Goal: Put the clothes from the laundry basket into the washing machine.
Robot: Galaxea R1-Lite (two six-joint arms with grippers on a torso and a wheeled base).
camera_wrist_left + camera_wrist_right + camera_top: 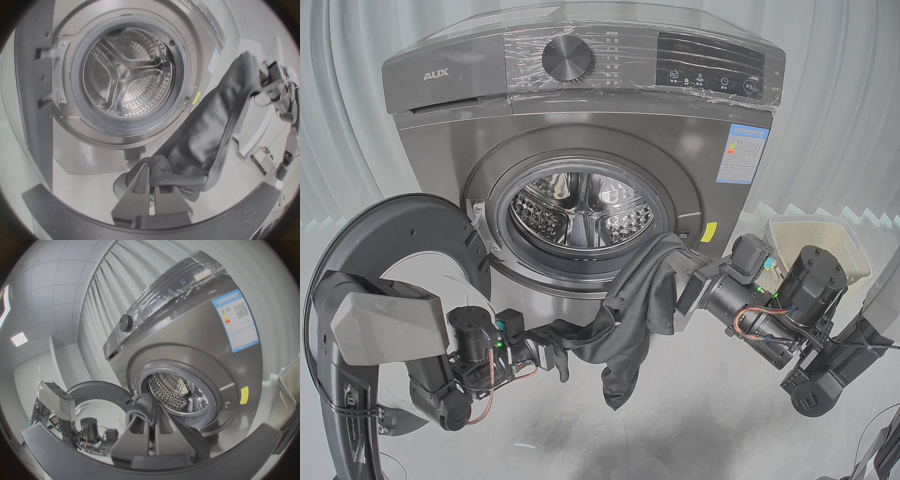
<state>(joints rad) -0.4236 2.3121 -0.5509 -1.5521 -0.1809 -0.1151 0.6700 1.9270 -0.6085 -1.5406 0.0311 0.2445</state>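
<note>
Head view: left pincer [562,350] and right pincer [680,257] grip dark garment [637,300], right's tips cloth-covered.

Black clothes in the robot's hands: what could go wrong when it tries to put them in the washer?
1. The black garment hangs lower than the drum opening, so its loose end might snag on the rim or stay outside.
2. The left gripper and right gripper both pinch it. Pulling apart could tug it free and drop it on the floor.
3. The open door sits near the left arm and could get bumped.
</note>
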